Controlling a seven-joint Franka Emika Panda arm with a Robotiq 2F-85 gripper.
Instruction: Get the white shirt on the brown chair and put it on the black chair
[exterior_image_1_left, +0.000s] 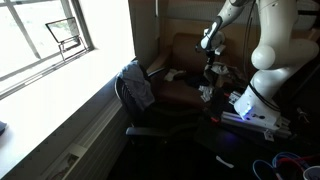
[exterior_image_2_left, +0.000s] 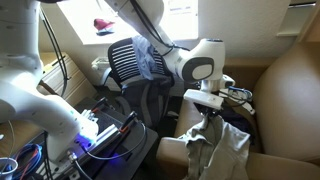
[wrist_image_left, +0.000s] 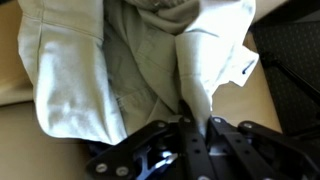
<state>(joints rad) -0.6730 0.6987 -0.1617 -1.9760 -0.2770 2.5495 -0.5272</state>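
Note:
The white shirt (wrist_image_left: 120, 70) hangs from my gripper over the arm of the brown chair (wrist_image_left: 255, 110). My gripper (wrist_image_left: 196, 128) is shut on a raised fold of the shirt, pinched between the two black fingers. In an exterior view my gripper (exterior_image_2_left: 207, 108) holds the shirt (exterior_image_2_left: 222, 142) over the brown chair (exterior_image_2_left: 285, 90); the black chair (exterior_image_2_left: 128, 62) stands behind it. In an exterior view the black chair (exterior_image_1_left: 128, 105) stands near the window, the brown chair (exterior_image_1_left: 185, 62) stands behind it, and my gripper (exterior_image_1_left: 209, 76) is over the shirt (exterior_image_1_left: 206, 93).
A blue-grey garment (exterior_image_1_left: 140, 85) hangs over the black chair's back, also seen in an exterior view (exterior_image_2_left: 152, 60). The robot base with cables and a lit box (exterior_image_2_left: 95, 130) stands beside the chairs. A window and sill (exterior_image_1_left: 50, 60) run along one side.

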